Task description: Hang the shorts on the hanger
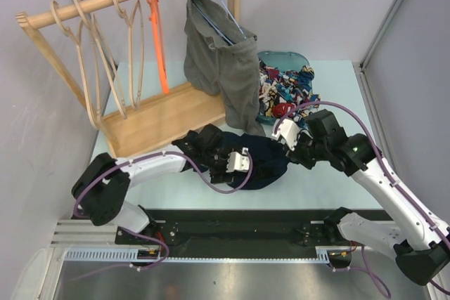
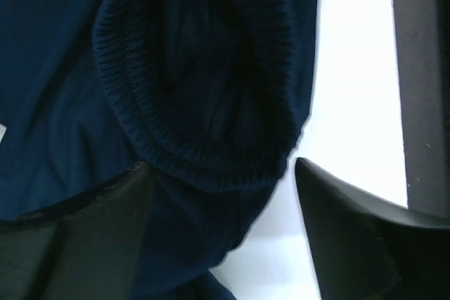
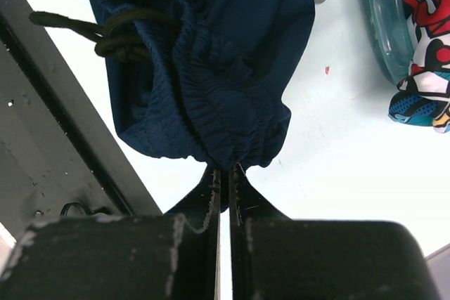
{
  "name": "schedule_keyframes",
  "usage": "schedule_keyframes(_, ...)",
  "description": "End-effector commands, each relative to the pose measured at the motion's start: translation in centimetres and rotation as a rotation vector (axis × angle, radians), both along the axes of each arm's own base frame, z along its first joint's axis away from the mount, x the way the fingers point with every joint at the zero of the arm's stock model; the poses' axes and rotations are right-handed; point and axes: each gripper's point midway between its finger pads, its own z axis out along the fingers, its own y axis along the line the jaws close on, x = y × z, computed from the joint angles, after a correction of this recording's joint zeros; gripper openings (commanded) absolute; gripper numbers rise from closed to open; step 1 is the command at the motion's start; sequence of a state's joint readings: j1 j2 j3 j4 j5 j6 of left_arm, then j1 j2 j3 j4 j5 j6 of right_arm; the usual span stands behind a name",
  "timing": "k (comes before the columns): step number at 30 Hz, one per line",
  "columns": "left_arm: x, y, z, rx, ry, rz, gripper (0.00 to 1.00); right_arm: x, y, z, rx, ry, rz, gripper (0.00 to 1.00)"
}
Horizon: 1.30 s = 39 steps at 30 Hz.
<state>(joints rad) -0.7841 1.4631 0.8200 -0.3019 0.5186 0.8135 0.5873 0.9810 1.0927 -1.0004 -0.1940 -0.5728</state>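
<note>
Three pale wooden hangers (image 1: 88,100) on one wooden rack (image 1: 162,117). One orange hanger (image 1: 160,47) on the same rail. One blue wire hanger (image 1: 218,19), bearing one pair of grey shorts (image 1: 225,68). One pair of navy shorts (image 1: 267,163), with one dark drawstring (image 3: 105,33). One teal tub (image 1: 301,56) of patterned clothes (image 1: 281,89), too tangled to count. Two robot arms (image 1: 394,187), two grippers: left gripper (image 2: 218,209), right gripper (image 3: 223,173).
</note>
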Motion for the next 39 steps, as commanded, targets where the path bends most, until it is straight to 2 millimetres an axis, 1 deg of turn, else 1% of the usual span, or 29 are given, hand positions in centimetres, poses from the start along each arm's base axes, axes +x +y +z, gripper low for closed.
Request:
schedule_keyframes(1,1.9,-2.9,2.5,-0.084,-0.056,-0.022,0.69,0.2,0.0,1.3,0.027,-0.062,-0.015,0.00)
schedule_keyframes(2,1.9,-2.9,2.7,-0.083,-0.050,-0.015,0.60,0.3,-0.1,1.4,0.028,-0.070,-0.026,0.00)
schedule_keyframes(3,2.3,-3.1,3.3,-0.086,-0.047,0.001,0.41,0.3,-0.2,1.5,0.028,-0.076,-0.027,0.00)
schedule_keyframes(5,2.1,-2.5,4.2,-0.071,-0.027,0.020,0.22,0.5,-0.4,1.9,0.027,-0.102,-0.033,0.00)
schedule_keyframes(6,2.8,-2.2,5.4,-0.084,-0.024,0.052,0.02,0.5,-0.5,2.1,0.028,-0.113,-0.034,0.00)
schedule_keyframes(7,2.7,-1.7,6.1,-0.081,-0.007,0.070,0.00,0.6,-0.6,2.5,0.037,-0.134,-0.038,0.00)
schedule_keyframes(10,3.6,-0.2,10.4,-0.124,-0.038,0.139,0.00,1.5,-1.1,3.8,0.032,-0.221,-0.052,0.00)
schedule_keyframes(11,4.1,0.2,13.3,-0.165,-0.087,0.168,0.00,2.1,-1.6,4.6,0.019,-0.264,-0.072,0.00)
schedule_keyframes(14,5.1,1.8,17.4,-0.190,-0.170,0.250,0.00,4.1,-3.0,7.4,-0.035,-0.406,-0.114,0.00)
schedule_keyframes(15,5.2,2.2,20.5,-0.233,-0.218,0.271,0.00,5.1,-3.1,9.9,-0.039,-0.493,-0.115,0.00)
schedule_keyframes(16,5.4,2.6,22.1,-0.248,-0.251,0.291,0.00,5.8,-3.8,11.6,-0.058,-0.549,-0.144,0.00)
schedule_keyframes(17,6.0,3.1,25.2,-0.282,-0.316,0.322,0.00,6.6,-3.9,12.7,-0.071,-0.579,-0.148,0.00)
schedule_keyframes(18,6.0,3.6,27.1,-0.304,-0.353,0.344,0.00,7.0,-4.3,16.6,-0.045,-0.661,-0.171,0.00)
schedule_keyframes(19,6.0,4.1,28.6,-0.315,-0.381,0.361,0.00,7.3,-4.4,18.4,-0.045,-0.702,-0.163,0.00)
schedule_keyframes(20,6.0,4.5,31.7,-0.356,-0.442,0.368,0.00,7.2,-3.9,19.8,-0.024,-0.712,-0.144,0.00)
schedule_keyframes(21,6.3,5.2,32.9,-0.353,-0.474,0.399,0.00,7.6,-3.1,21.2,-0.008,-0.710,-0.128,0.00)
schedule_keyframes(22,6.3,5.7,34.4,-0.368,-0.510,0.415,0.00,6.6,-3.1,24.4,0.038,-0.726,-0.130,0.00)
schedule_keyframes(23,6.2,6.4,37.2,-0.398,-0.572,0.423,0.00,6.3,-2.9,25.9,0.053,-0.731,-0.120,0.00)
schedule_keyframes(24,6.2,6.9,38.3,-0.396,-0.605,0.437,0.00,7.1,-2.1,25.9,0.035,-0.700,-0.102,0.00)
schedule_keyframes(25,6.0,7.4,38.6,-0.380,-0.610,0.439,0.00,5.8,-2.6,28.2,0.052,-0.724,-0.093,0.00)
schedule_keyframes(26,5.6,7.9,40.4,-0.401,-0.642,0.443,0.00,5.7,-2.7,28.7,0.035,-0.728,-0.081,0.00)
schedule_keyframes(27,5.3,8.4,40.6,-0.386,-0.643,0.455,0.00,5.7,-2.6,27.8,-0.014,-0.689,-0.053,0.00)
schedule_keyframes(29,5.0,9.1,41.5,-0.390,-0.645,0.479,0.00,5.4,-3.2,28.6,-0.050,-0.713,-0.039,0.00)
schedule_keyframes(31,4.9,9.7,40.7,-0.360,-0.636,0.502,0.00,5.0,-3.7,27.2,-0.094,-0.673,-0.022,0.00)
schedule_keyframes(34,4.6,10.3,38.6,-0.324,-0.598,0.523,0.00,4.5,-3.0,23.8,-0.095,-0.564,0.003,0.00)
schedule_keyframes(35,4.5,10.4,36.9,-0.297,-0.566,0.525,0.00,4.6,-2.6,21.3,-0.119,-0.496,0.020,0.00)
schedule_keyframes(37,4.3,10.4,34.8,-0.260,-0.517,0.530,0.00,4.3,-1.8,18.7,-0.109,-0.416,0.036,0.00)
schedule_keyframes(38,4.3,10.1,32.5,-0.228,-0.462,0.532,0.00,4.2,-1.6,17.6,-0.102,-0.389,0.038,0.00)
schedule_keyframes(39,4.1,10.1,31.5,-0.221,-0.438,0.534,0.00,4.2,-0.4,15.1,-0.096,-0.328,0.061,0.00)
